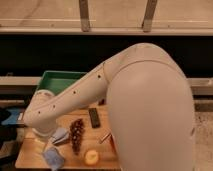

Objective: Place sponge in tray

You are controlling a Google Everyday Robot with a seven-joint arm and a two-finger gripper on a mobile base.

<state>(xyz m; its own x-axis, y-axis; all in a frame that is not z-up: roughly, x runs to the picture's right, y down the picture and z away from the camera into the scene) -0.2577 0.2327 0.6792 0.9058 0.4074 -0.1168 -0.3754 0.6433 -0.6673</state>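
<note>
Nearest to us, the sponge (pixel 54 157) is lying on the wooden table (pixel 31 156), close to the front edge and towards the left. To its right, a small yellow-orange thing (pixel 90 157) is sitting near the same edge.

A little farther back, a paler blue-grey cloth (pixel 60 135) is resting just behind the sponge. A dark knobbly cluster (pixel 76 134) is lying lengthways just to the right of the cloth.

The gripper (pixel 44 134) is hanging over the left part of the table, just left of the cloth and apart from the sponge. The wrist is covering most of it. Its fingers are standing spread wide and are gripping nothing.

We are seeing the white arm (pixel 75 97) reaching down to it from the bulky housing that is filling the right half of the view.

Beyond the cluster, a black oblong thing (pixel 94 117) is lying on the wood by the arm's lower edge.

Farther back, the tray (pixel 62 77) is sitting at the far left, and the arm is hiding its near side. A white rounded thing (pixel 44 95) is showing at its near-left corner; it is part of the arm. The sponge is lying well apart from the tray, outside it.

Behind everything, a dark band and a pale wall with two upright posts (pixel 85 15) are closing the view.
</note>
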